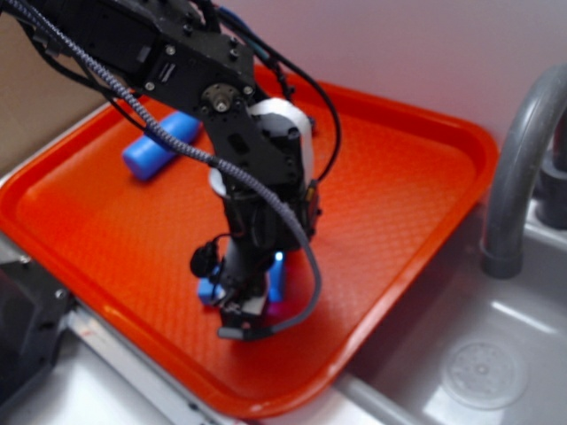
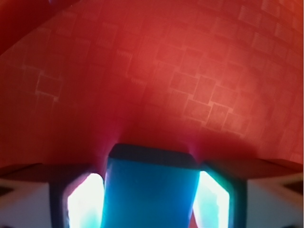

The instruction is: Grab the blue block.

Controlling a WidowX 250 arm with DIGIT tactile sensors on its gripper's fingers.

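the claw (image 1: 241, 312) is lowered onto the orange tray (image 1: 399, 177), clenched around the blue block (image 2: 151, 194) wedged between its fingers; a blue bottle (image 1: 159, 146) lies well behind it.

The arm (image 1: 239, 150) is hiding most of the blue block (image 1: 276, 282) at lower centre. The wrist picture's bottom edge is cutting off the block (image 2: 151, 194), and the glowing fingers (image 2: 85, 202) are blurring.

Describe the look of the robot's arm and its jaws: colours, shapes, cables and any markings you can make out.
The arm is built of boxy black links with visible screws and a round joint hub. A white band wraps one segment. A dark braided cable and thin black wires loop alongside. The gripper is black; in the wrist view its jaws appear dark-edged with glowing whitish pads. No legible markings.
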